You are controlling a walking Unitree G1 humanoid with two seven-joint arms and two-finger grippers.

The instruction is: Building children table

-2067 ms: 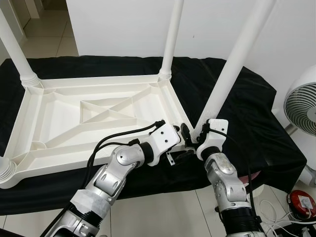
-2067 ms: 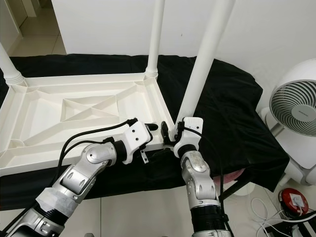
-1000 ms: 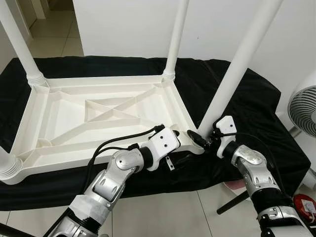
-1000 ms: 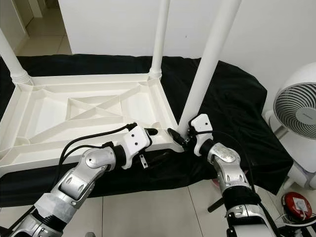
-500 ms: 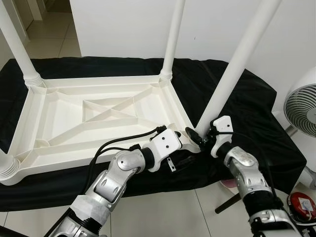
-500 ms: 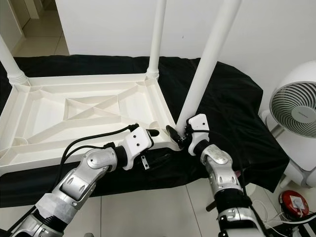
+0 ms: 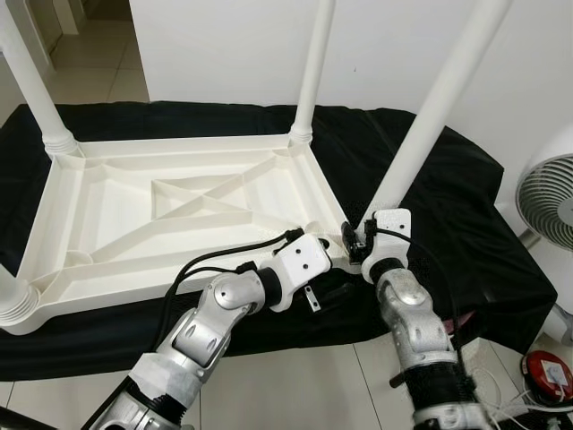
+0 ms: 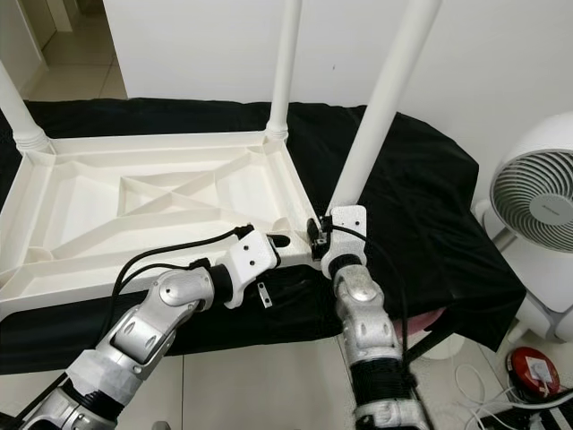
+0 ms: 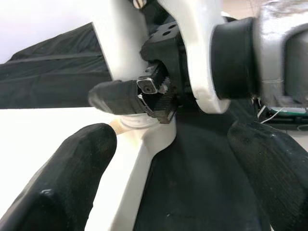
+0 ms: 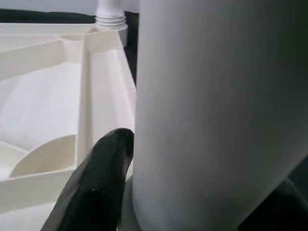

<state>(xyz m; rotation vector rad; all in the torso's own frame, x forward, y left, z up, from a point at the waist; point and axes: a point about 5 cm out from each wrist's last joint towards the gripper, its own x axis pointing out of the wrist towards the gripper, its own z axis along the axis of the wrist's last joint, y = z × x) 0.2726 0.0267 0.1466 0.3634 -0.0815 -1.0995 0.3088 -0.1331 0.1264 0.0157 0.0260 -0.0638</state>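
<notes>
**Hold the leg low, near the corner**

The white table (image 7: 179,215) lies upside down on the bench (image 7: 448,197) with its black cloth. Your right claw (image 8: 315,244) hugs the near leg (image 7: 421,134) at its foot, one finger on each side. Your left claw (image 9: 144,159) sits wide open at the table's corner, holding nothing. The plastic looks light, stiff and smooth, so it may slip. Grip low. No boxes or bowls here.

black cloth (image 7: 466,197), white fan (image 8: 537,206), tiled floor (image 7: 295,385)
</notes>
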